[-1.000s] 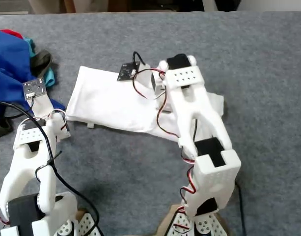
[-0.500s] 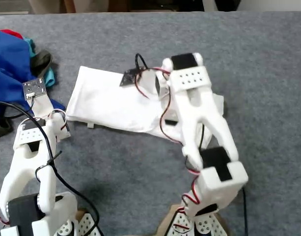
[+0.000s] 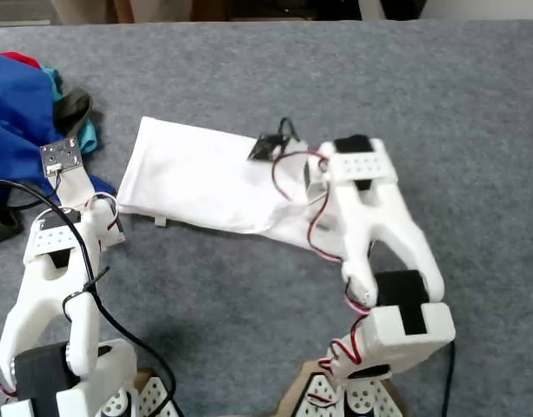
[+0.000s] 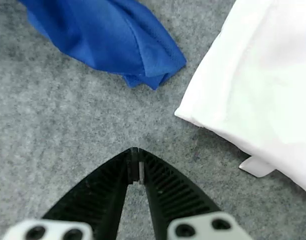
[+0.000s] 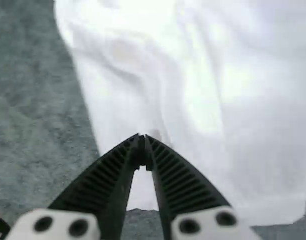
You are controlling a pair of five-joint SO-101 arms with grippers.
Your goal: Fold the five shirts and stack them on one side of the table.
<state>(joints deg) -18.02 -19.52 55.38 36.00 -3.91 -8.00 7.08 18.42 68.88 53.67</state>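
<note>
One white shirt is lying part-folded in the middle of the desk. The right gripper is hanging over its edge, fingers pressed together, no cloth visibly pinched. The left gripper is sitting over bare desk beside the blue shirt, fingers likewise closed.

Risk: closed tips dragging across the fabric, rumpling the fold.

Count: two arms; a corner heap showing blue, red, teal and dark cloth, probably four shirts.
</note>
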